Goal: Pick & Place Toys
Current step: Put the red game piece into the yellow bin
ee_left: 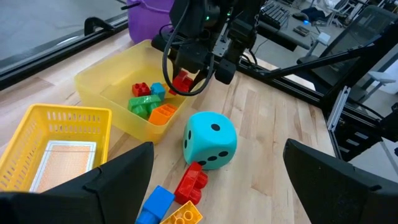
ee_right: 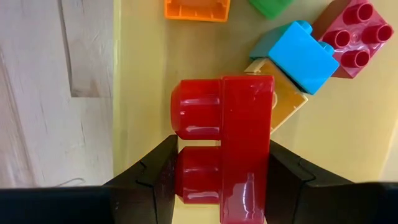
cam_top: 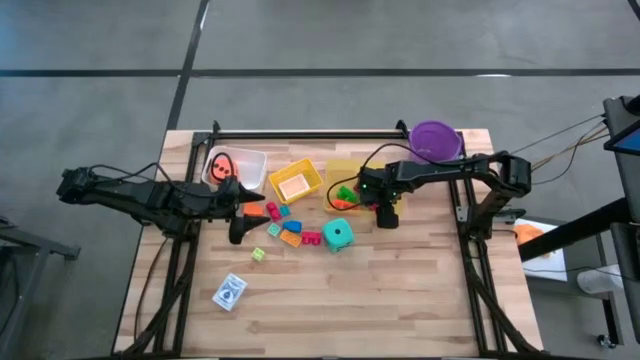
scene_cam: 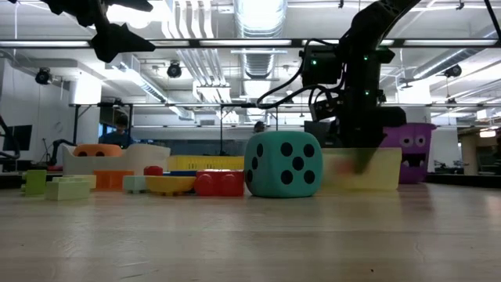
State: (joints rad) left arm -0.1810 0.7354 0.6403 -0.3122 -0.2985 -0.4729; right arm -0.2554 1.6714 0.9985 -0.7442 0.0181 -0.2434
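At the left of the table point(cam_top: 400, 300), the small blue-white card box point(cam_top: 229, 292) is lying alone on the wood, well apart from the other toys. The left gripper point(cam_top: 243, 212) is being held above the table near the clear bin point(cam_top: 252, 160), its fingers point(ee_left: 112, 180) spread wide with nothing between them. An orange dotted die point(cam_top: 222, 165) is sitting inside that clear bin. Just beside it, the yellow slatted basket point(cam_top: 296, 181) is standing with a flat card-like piece in it.

In front of the basket, a scatter of bricks is lying on the wood: a light green brick point(cam_top: 258, 254), a blue brick point(cam_top: 292, 227), an orange brick point(cam_top: 291, 239) and a loose red brick point(ee_left: 193, 182). The teal die point(cam_top: 338, 234) is resting just beside them, close to the yellow bin point(ee_left: 118, 78).

In the yellow bin, a green brick point(ee_left: 144, 104), an orange bin brick point(ee_left: 162, 114) and a dark red brick point(ee_left: 140, 89) are lying together. The right gripper point(ee_left: 186, 79) is being held over this bin, its fingers partly closed and clamped on a red held brick point(ee_right: 224, 140), which is hanging above the bin floor. At the far right of the row, the purple bucket point(cam_top: 436, 139) is standing behind the right arm.
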